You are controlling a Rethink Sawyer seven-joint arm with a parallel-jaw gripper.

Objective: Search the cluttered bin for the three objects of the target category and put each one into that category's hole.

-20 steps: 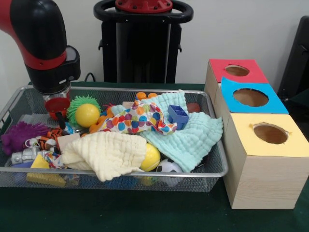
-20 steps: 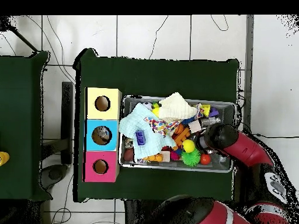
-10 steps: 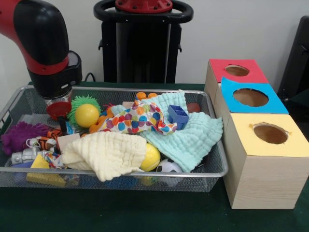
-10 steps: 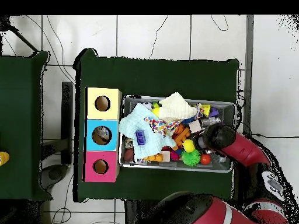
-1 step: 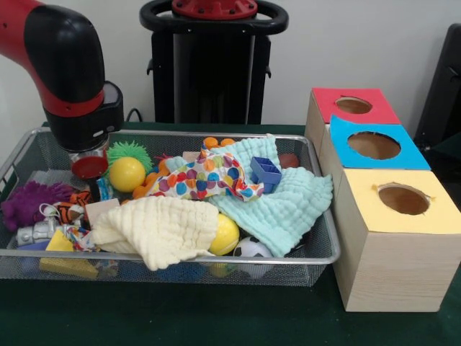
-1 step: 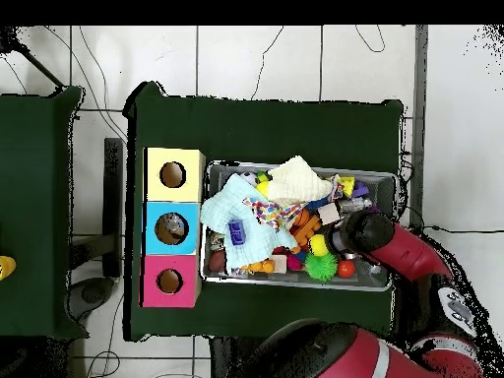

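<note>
The wire bin [image 5: 216, 257] holds a jumble of toys and cloths. My gripper [image 5: 88, 153] hangs low over the bin's left end, just left of a yellow ball [image 5: 127, 173] and a green spiky ball [image 5: 128, 151]. A red round part of the gripper sits right below the arm's end. The gripper's tip is sunk among the toys and hidden. Overhead, the arm's end [image 6: 356, 234] covers the bin's right part. Three boxes stand beside the bin, each with a round hole on top: red [image 5: 353, 106], blue [image 5: 374, 145] and yellow [image 5: 403, 200].
A cream cloth [image 5: 158, 227], a polka-dot cloth [image 5: 209, 176] and a mint cloth [image 5: 277, 202] cover much of the bin. A second yellow ball [image 5: 225, 234], a black-and-white ball [image 5: 251, 249], a blue square frame [image 5: 265, 171] and a purple fuzzy toy [image 5: 27, 202] lie among them.
In the front view the arm's end has shifted a little lower, closer to the yellow ball. The cloths and boxes have not moved.
</note>
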